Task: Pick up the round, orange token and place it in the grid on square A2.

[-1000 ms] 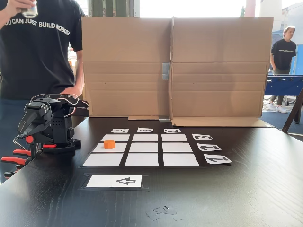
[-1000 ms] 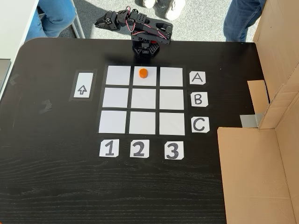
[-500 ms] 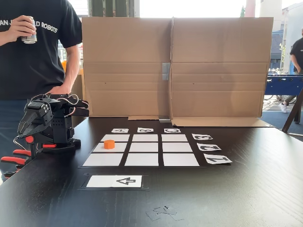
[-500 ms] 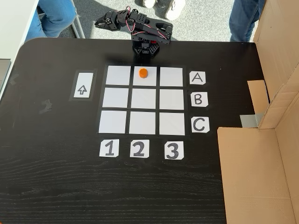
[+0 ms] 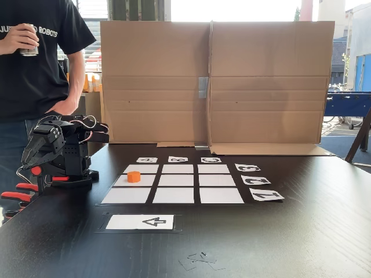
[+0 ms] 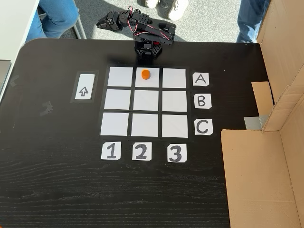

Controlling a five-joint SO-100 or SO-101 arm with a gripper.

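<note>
I am seeing the token (image 6: pixel 145 74) sitting on square A2 (image 6: pixel 151 82) of the grid (image 6: pixel 146 102). The arm is sitting folded at the table's (image 6: pixel 57 180) far edge, and the gripper (image 6: pixel 103 22) is shut and empty.

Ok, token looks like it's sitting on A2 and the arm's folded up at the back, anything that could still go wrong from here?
The token lies in square A2, but toward its upper edge in the top-down fixed view, on the side of the arm's base; a nudge could push it over the border. The arm is folded close behind that cell, so its next unfolding might clip the token. A person stands right behind the arm and could bump it.
</note>
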